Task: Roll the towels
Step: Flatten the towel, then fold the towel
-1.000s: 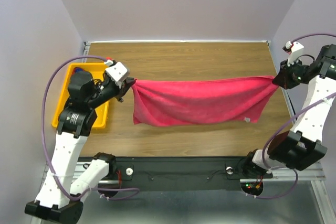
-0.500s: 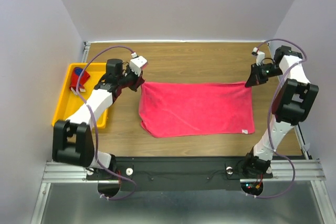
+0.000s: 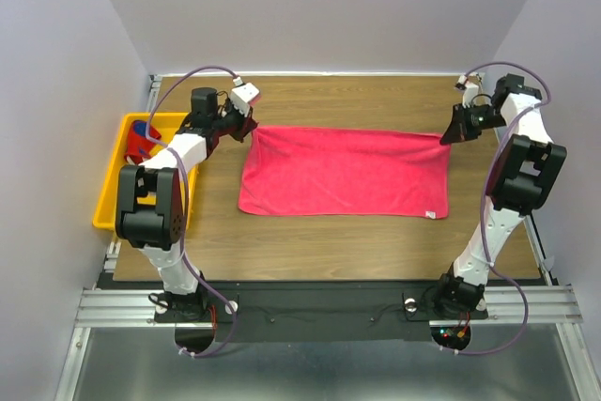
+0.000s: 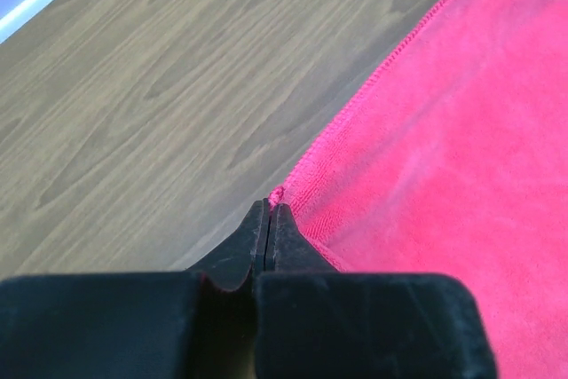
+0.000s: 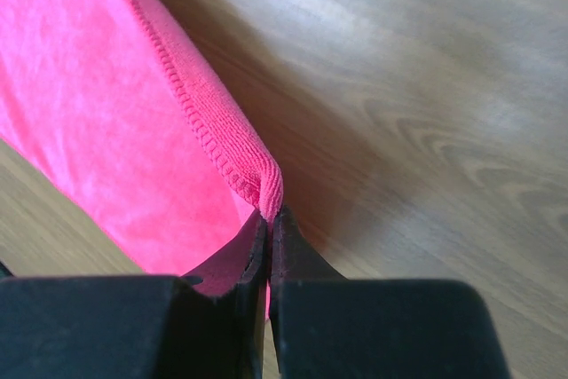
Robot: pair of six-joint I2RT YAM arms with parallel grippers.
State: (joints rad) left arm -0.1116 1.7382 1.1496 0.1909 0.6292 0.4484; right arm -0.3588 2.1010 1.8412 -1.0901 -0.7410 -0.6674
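Note:
The plain pink-red towel lies with its near part on the wooden table and its far edge held up by both grippers, long side left to right. My left gripper is shut on its far left corner; the left wrist view shows the towel running right from the closed fingertips. My right gripper is shut on its far right corner; the right wrist view shows the hem pinched between the fingertips. The patterned red and navy towel lies bunched in the yellow tray.
The yellow plastic tray stands at the table's left edge. A small white tag sits at the towel's near right corner. Walls close the table at the back and sides.
Both arms have moved towards the far side and lowered the towel from hanging stretched between them to lying with its near part on the table, the far edge still held up. Both grippers kept their hold on the corners.

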